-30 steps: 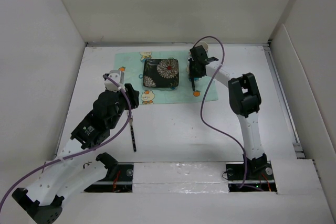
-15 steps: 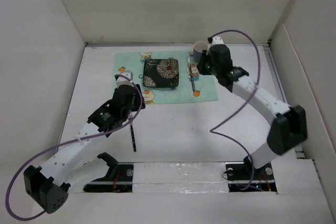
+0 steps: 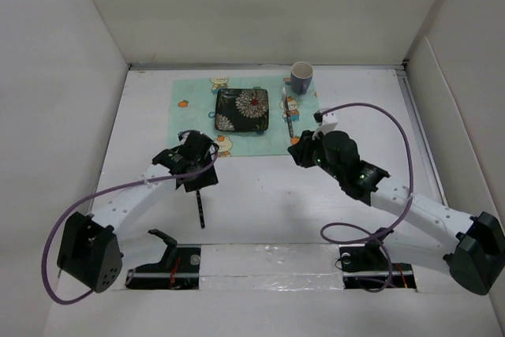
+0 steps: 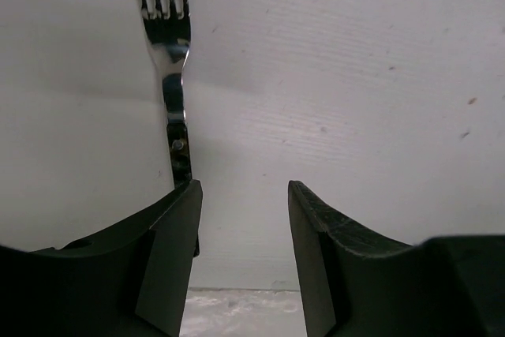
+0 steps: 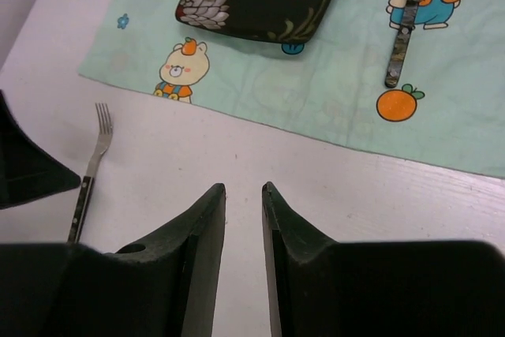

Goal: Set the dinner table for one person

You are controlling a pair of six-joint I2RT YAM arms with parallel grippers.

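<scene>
Now left arm low, folded at elbow near counter's near-left corner, forearm reaching forward-right. Left gripper hovers over fork lying on bare counter, fingers spread, empty; fork handle runs beside one finger. Right arm stretched low from far right, right gripper aimed at near edge of placemat, fingers narrowly parted, holding nothing. Plate, knife, cup rest on placemat.
</scene>
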